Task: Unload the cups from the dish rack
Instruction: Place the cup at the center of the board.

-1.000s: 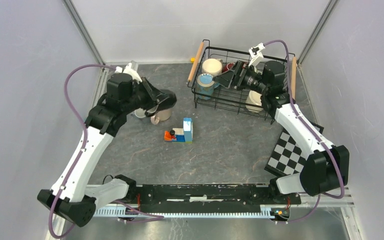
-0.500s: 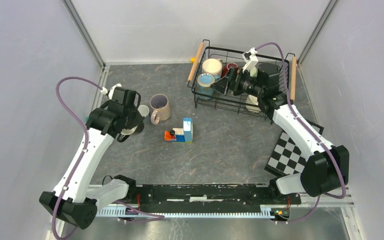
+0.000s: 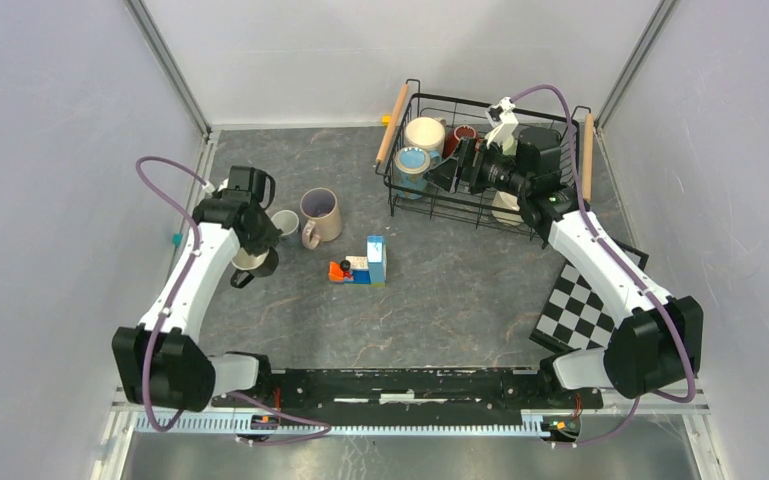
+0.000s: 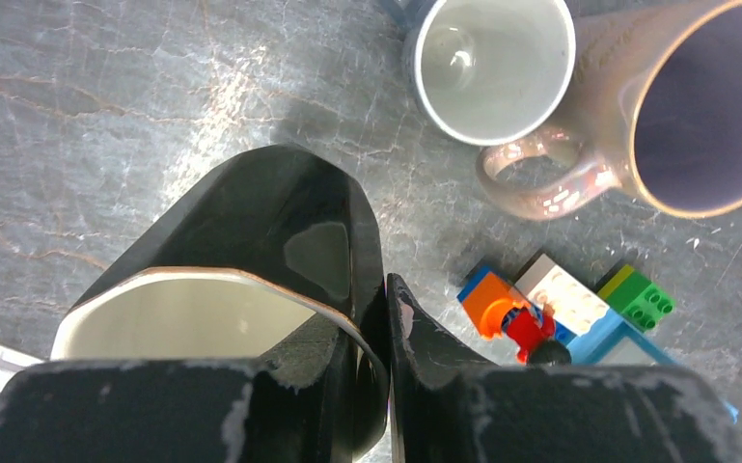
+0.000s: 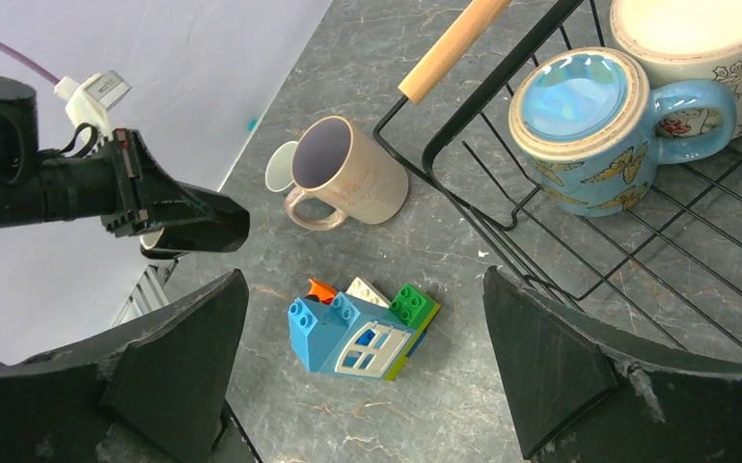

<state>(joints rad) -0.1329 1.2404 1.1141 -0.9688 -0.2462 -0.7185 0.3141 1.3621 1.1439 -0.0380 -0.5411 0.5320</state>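
Observation:
The black wire dish rack (image 3: 408, 200) stands at the back right, two wooden handles (image 5: 453, 43) showing. Inside it are a blue cup (image 3: 412, 163) (image 5: 589, 116), a cream cup (image 3: 426, 133) (image 5: 695, 39) and a dark red cup (image 3: 463, 133). A pale cup (image 3: 505, 208) shows under the right arm. My right gripper (image 3: 447, 166) (image 5: 362, 357) hangs open over the rack beside the blue cup. On the table at the left stand a pink-beige cup (image 3: 320, 213) (image 4: 675, 106) and a small grey cup (image 3: 285, 222) (image 4: 492, 63). My left gripper (image 3: 251, 245) (image 4: 383, 318) is shut on the rim of a black cup (image 3: 250, 263) (image 4: 251, 222), one finger inside it.
A blue-and-orange toy block cluster (image 3: 365, 265) (image 5: 362, 333) (image 4: 569, 318) lies mid-table, right of the black cup. A checkerboard card (image 3: 572, 310) lies at the right by the right arm. Enclosure walls close the back and both sides.
My left gripper has swung from beside the pink-beige cup to the left and nearer, carrying the black cup. My right gripper has barely moved over the rack, still open.

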